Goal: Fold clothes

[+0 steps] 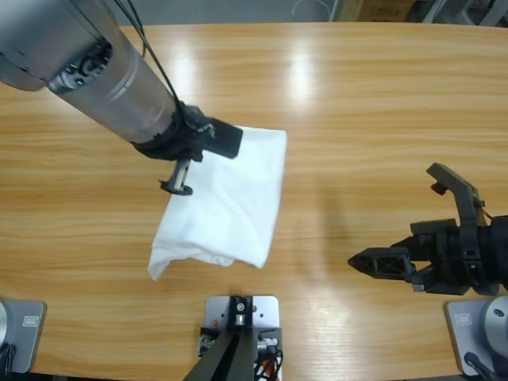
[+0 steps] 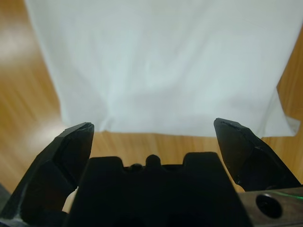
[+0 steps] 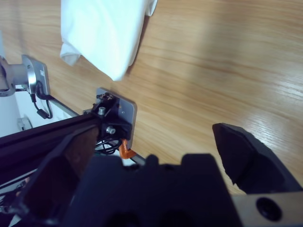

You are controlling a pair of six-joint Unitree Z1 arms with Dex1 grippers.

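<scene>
The plain white shirt of soft thin cloth (image 1: 226, 198) was found already gathered into a compact, slanted oblong on the long wooden table (image 1: 357, 103), a little toward nine o'clock of the table's middle in the high view. No collar, sleeve or printed text could be made out, so most of the folding was judged done. One rumpled corner at about seven o'clock of the bundle was seen sticking out, and the lower edge was uneven; a last tuck or smoothing was judged to be what remained.

The left gripper (image 1: 186, 171) was seen at the bundle's eleven o'clock corner, over the cloth's edge. In the left wrist view its jaws were spread wide with nothing between them, the shirt's near hem (image 2: 161, 130) lying just beyond the tips; whether the tips touched the cloth could not be told.

The right gripper (image 1: 397, 226) was placed well apart from the shirt, toward four o'clock of the table, over bare wood. Its jaws were likewise spread wide and nothing was held in them.
</scene>
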